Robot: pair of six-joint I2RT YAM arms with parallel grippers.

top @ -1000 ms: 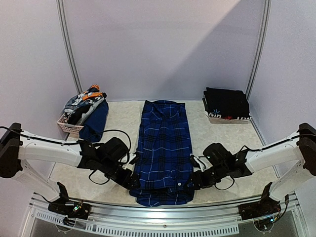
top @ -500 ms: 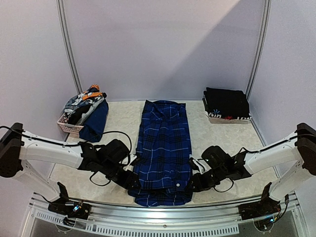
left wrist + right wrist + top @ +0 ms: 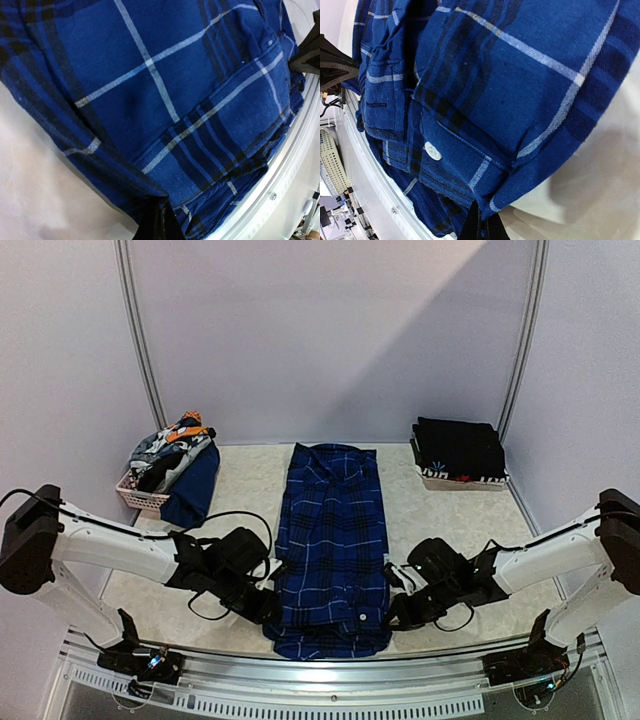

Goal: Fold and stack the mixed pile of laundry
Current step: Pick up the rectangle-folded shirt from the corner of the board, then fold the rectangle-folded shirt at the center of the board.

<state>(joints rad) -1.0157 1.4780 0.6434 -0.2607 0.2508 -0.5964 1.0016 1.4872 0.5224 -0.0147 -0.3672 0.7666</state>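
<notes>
high rear view facing far wall (image 3: 330, 340), both wrist views close, sharing blue plaid shirt (image 3: 332, 540)

Observed over the last second: both grippers have gone from open to closed. The left gripper (image 3: 262, 608), previously spread at the near left corner of the blue plaid shirt (image 3: 333, 540), is now pinched on that edge of the cloth. The right gripper (image 3: 393, 618) has likewise clamped the near right edge. Both have shifted slightly toward the front.

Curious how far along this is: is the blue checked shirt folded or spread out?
Partly folded: the blue plaid shirt lies full length as a narrow strip, sides turned in, not yet folded end to end.
</notes>
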